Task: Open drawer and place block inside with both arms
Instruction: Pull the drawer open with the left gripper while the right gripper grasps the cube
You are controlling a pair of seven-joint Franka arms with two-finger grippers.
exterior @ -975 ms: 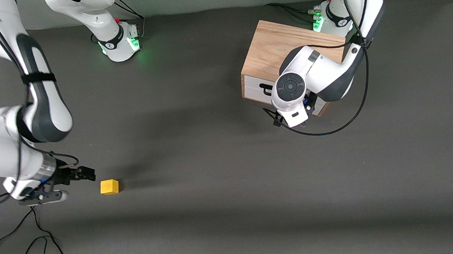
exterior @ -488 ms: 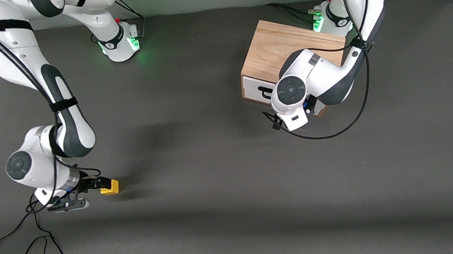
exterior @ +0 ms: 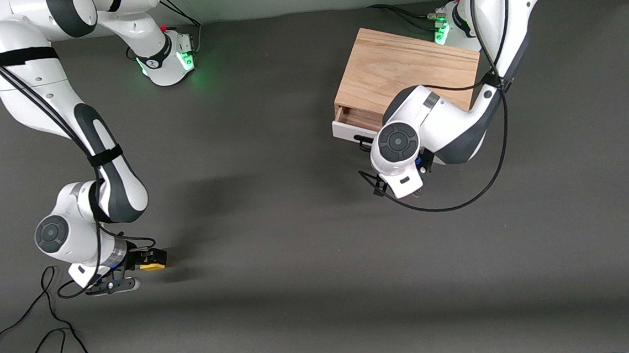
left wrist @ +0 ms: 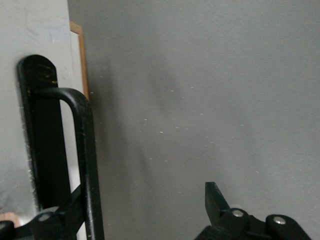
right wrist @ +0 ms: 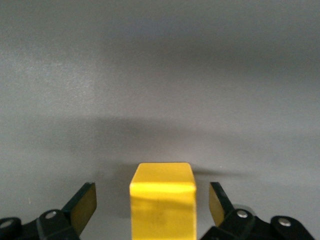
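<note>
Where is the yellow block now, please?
The block lies on the table at the right arm's end, between the open jaws of the right gripper.

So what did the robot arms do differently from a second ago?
The right gripper slid in around the block, fingers open on both sides, not yet gripping. The left gripper, hooked on the handle, pulled the drawer partly out of the cabinet. The block and cabinet stayed put.
</note>
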